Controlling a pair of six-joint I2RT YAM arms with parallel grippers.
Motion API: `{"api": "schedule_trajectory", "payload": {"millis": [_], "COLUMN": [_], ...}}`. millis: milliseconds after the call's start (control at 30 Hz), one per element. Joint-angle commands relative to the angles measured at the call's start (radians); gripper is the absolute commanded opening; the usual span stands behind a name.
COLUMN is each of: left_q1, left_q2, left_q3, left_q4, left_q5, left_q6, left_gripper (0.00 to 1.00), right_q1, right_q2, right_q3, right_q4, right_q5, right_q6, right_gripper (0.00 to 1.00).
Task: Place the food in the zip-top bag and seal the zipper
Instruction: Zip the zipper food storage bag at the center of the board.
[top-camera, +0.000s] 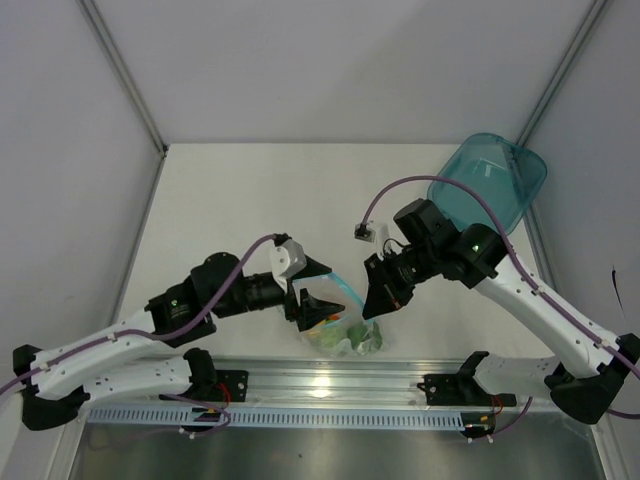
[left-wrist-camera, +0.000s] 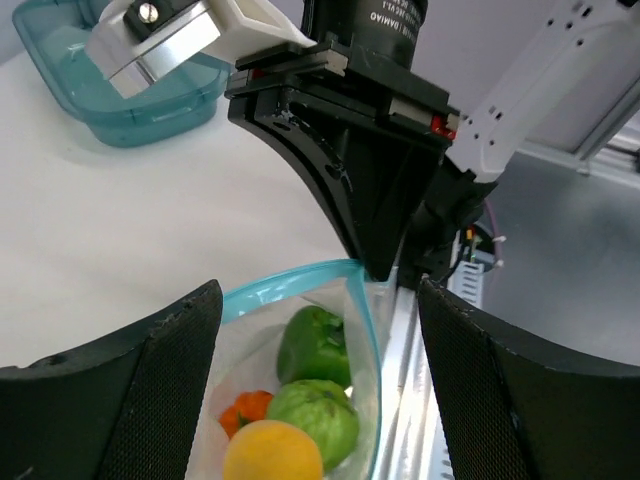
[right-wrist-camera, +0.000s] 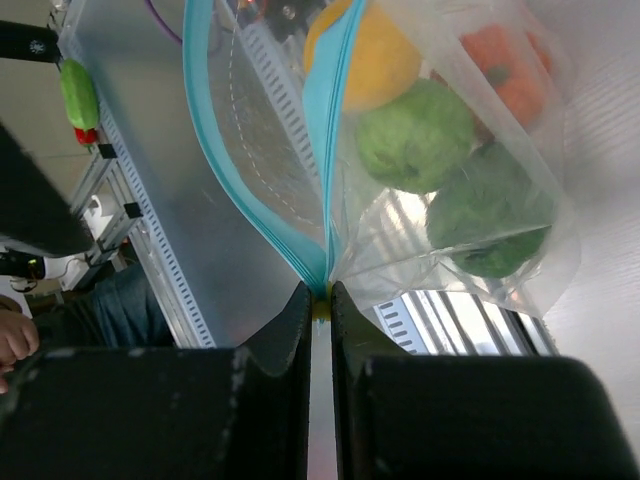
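The zip-top bag (top-camera: 348, 330) sits at the near edge of the table (top-camera: 230, 200), just beside the metal rail (top-camera: 320, 385); whether its weight rests on the surface or hangs from the grip is not clear. All the food is inside it: the yellow piece (right-wrist-camera: 375, 60), the orange-red piece (right-wrist-camera: 510, 60), the light green piece (right-wrist-camera: 415, 135) and the dark green piece (right-wrist-camera: 490, 225). The zipper (right-wrist-camera: 205, 130) is not sealed; its two teal lips part into a wide loop.

The right gripper (right-wrist-camera: 320, 295) has its jaws pinched tight on one end of the strip, where the lips meet; the left gripper (left-wrist-camera: 318, 295) stands wide, a finger on each side of the bag's mouth, and holds nothing.

The thin pinch is likely the only hold on the bag; if the crinkly film slips from it, the bag may sag or tip over the table edge, and the open mouth would let the pieces roll out. The yellow piece lies well below the strip; if the left jaws close on the strip, they could trap a fold of film between the lips, and the seal would stay open at that spot. A press away from the pinched end may also join the tracks out of line; a pull along the strip without a firm anchor could drag the bag instead of zipping it. The teal bowl (top-camera: 490, 185) lies well apart and poses no hazard.
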Motion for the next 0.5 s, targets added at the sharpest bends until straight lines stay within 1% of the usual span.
{"api": "schedule_trajectory", "payload": {"millis": [0, 100, 300, 400, 433, 467], "left_q1": [-0.014, -0.017, -0.028, -0.028, -0.028, -0.028], "left_q2": [0.031, 0.072, 0.104, 0.103, 0.11, 0.13], "left_q3": [-0.018, -0.002, -0.001, -0.019, -0.013, 0.007], "left_q4": [0.187, 0.187, 0.179, 0.187, 0.175, 0.118], "left_q5": [0.06, 0.121, 0.151, 0.218, 0.247, 0.313], "left_q6": [0.199, 0.252, 0.364, 0.438, 0.458, 0.49], "left_gripper": [0.82, 0.82, 0.83, 0.83, 0.83, 0.83], "right_q1": [-0.022, -0.028, -0.028, -0.027, -0.027, -0.025], "right_q2": [-0.043, -0.059, -0.072, -0.074, -0.073, -0.073], "right_q3": [-0.016, -0.037, -0.048, -0.04, -0.039, -0.036], "right_q4": [0.008, 0.018, 0.032, 0.029, 0.028, 0.026], "right_q5": [-0.074, -0.083, -0.112, -0.117, -0.12, -0.12], "right_q6": [0.012, 0.008, -0.003, -0.009, -0.015, -0.017], "right_gripper": [0.0, 0.0, 0.0, 0.0, 0.0, 0.0]}}
